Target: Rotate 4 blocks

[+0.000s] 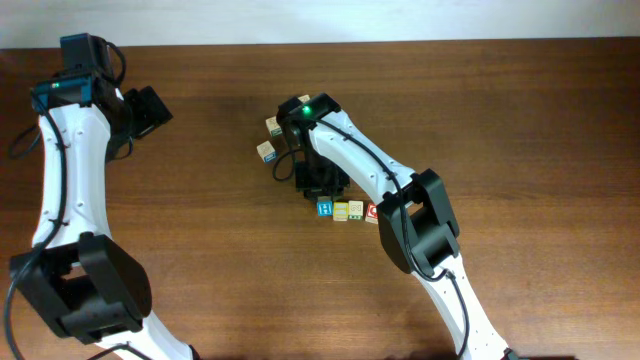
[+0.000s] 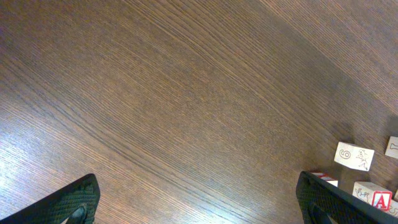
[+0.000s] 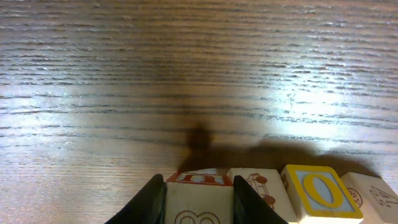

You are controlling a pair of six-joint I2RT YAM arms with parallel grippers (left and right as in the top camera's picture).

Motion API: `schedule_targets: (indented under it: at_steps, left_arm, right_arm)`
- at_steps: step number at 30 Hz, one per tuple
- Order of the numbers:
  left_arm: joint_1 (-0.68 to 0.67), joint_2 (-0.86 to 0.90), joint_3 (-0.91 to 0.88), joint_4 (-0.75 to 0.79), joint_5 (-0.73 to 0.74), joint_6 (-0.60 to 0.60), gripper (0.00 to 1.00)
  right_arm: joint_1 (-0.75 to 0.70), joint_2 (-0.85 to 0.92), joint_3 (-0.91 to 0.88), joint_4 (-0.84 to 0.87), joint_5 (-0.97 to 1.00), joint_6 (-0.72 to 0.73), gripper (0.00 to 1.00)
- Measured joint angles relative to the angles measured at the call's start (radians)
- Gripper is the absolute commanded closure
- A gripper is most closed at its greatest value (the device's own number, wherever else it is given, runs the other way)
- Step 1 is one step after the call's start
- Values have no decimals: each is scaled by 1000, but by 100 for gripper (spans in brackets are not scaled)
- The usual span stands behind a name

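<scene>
Where the row stood: row of blocks [image 1: 348, 210] lay on the wooden table [image 1: 200, 250]; four small cubes side by side, close together
Order in the row: blue-marked block [image 1: 324, 208] at the end nearer the left arm; yellow-faced block next; green-marked block [image 1: 340, 210] third; red-marked block [image 1: 372, 211] at the far end
Right gripper [image 3: 198, 182]: set over the blue-marked end of the row; its dark fingers [image 3: 154, 200] lay against opposite sides of the blue-marked block, clamped on it; that block sat tilted against its neighbours in the row
Row seen from the right wrist: the cube beside the held one bore a red line drawing; the next showed a yellow O in a yellow frame; the fourth was cut off at the picture's edge
Right arm [image 1: 350, 150]: reached across the table to the row from its red-marked side
Left gripper [image 2: 199, 208]: well apart from the row, off toward the left arm's side; fingers spread wide with only table between them
Loose pale block [image 1: 272, 126]: beyond the row, apart from it; second loose block [image 1: 266, 151] near it
Red "A" cube [image 2: 380, 199]: at the lower right edge of the left wrist view, among other pale cubes; its place relative to the row could not be told
</scene>
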Motion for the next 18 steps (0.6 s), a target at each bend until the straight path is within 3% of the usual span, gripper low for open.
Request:
schedule_targets:
  at_steps: [7, 11, 14, 18]
  left_arm:
    - [0, 0, 0, 0, 0, 0, 1]
    - [0, 0, 0, 0, 0, 0, 1]
    - [0, 0, 0, 0, 0, 0, 1]
    - [0, 0, 0, 0, 0, 0, 1]
  right_arm:
    - [3, 1, 2, -37, 3, 7, 50]
    - [3, 3, 41, -67, 3, 6, 50]
    - [0, 14, 162, -137, 3, -16, 54]
    - [-48, -3, 494, -217, -83, -136, 60]
